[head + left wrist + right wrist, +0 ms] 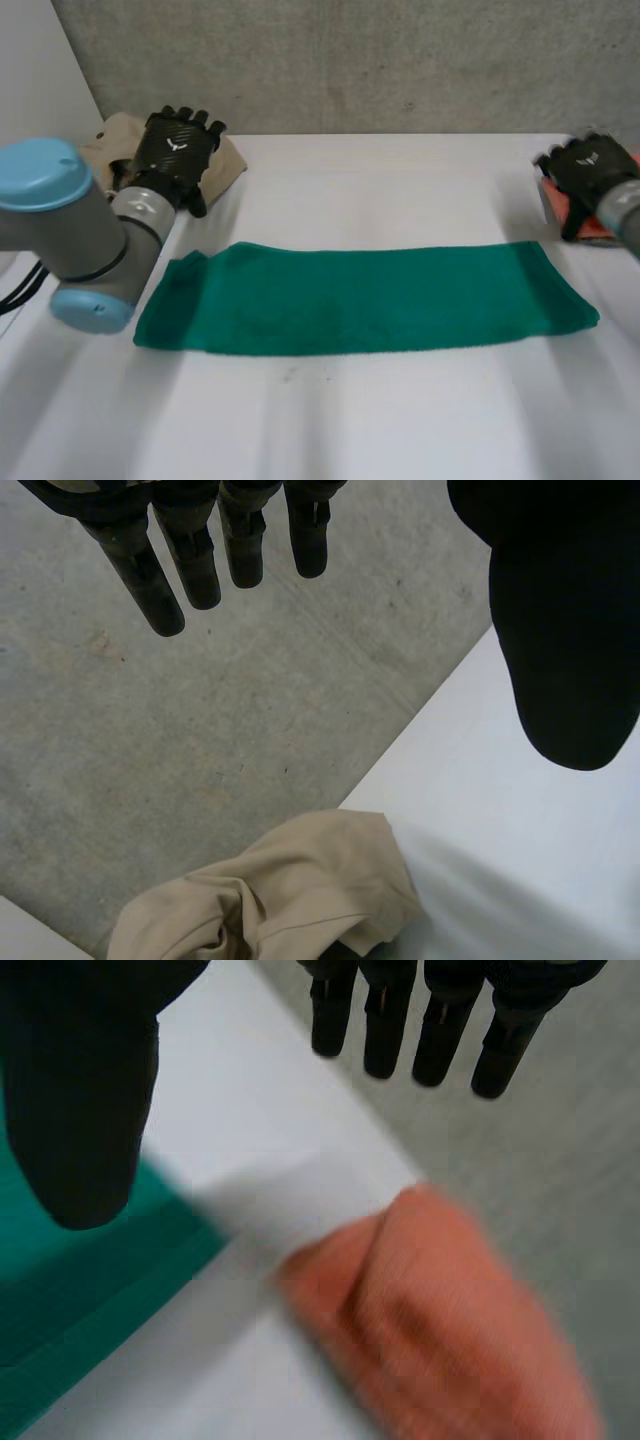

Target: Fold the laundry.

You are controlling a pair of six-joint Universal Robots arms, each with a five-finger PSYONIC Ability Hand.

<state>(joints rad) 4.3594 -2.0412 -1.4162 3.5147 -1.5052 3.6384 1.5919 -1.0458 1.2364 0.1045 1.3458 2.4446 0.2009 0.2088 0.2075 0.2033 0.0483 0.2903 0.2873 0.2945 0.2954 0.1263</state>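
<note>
A green towel (365, 298) is lying flat across the middle of the white table (380, 420), folded into a long strip that is running from the left side toward the right edge. Its left end is showing slightly uneven layers, and neither hand is touching it.

The left hand (178, 148) is hovering over the far left corner of the table, above a crumpled beige cloth (112, 140) that is sitting right at that corner against the grey concrete wall (350, 60). In the left wrist view its fingers (190, 565) are hanging straight and released, with the thumb (565, 630) spread well apart, and the beige cloth (290, 895) is lying beyond them, ungrasped.

The right hand (585, 170) is hovering at the far right edge of the table over a bunched orange cloth (552, 200). In its own wrist view the fingers (440, 1030) are likewise reaching out straight and loose, grasping nothing, while the orange cloth (450, 1330) is resting just beside the near end of the green towel (60, 1290), with a strip of bare table between them.
</note>
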